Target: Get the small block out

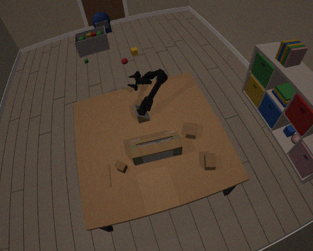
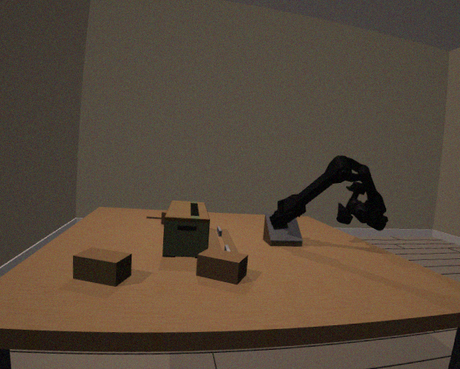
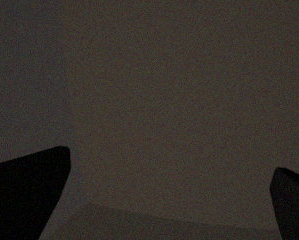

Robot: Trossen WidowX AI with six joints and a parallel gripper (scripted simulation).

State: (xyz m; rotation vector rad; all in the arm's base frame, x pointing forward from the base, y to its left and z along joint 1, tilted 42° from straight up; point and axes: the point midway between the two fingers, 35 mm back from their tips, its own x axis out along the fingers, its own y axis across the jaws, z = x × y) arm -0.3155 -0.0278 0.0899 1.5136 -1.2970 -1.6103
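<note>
The box [image 1: 157, 156] [image 2: 185, 238] stands upright on the table [image 1: 102, 121] [image 2: 285, 286]. It has a wood-coloured top with a long narrow slot, green end parts and a greyish front panel. An end wall with a small dark slot shows in the exterior view. The small block and the shelf cannot be made out in any view. My gripper [image 1: 129, 81] [image 2: 343, 199] [image 3: 173, 170] is open and empty, raised beyond the arm's base, on the side away from the box. The wrist view shows only the two dark fingers against a dim wall.
Brown blocks [image 1: 191, 132] [image 1: 210, 161] stand right of the box in the top view; a smaller one [image 1: 121, 166] stands left, near a thin stick [image 1: 110, 175]. Two light strips [image 2: 219, 231] [image 2: 227, 247] lie between the box and the arm's base [image 1: 142, 117] [image 2: 284, 238].
</note>
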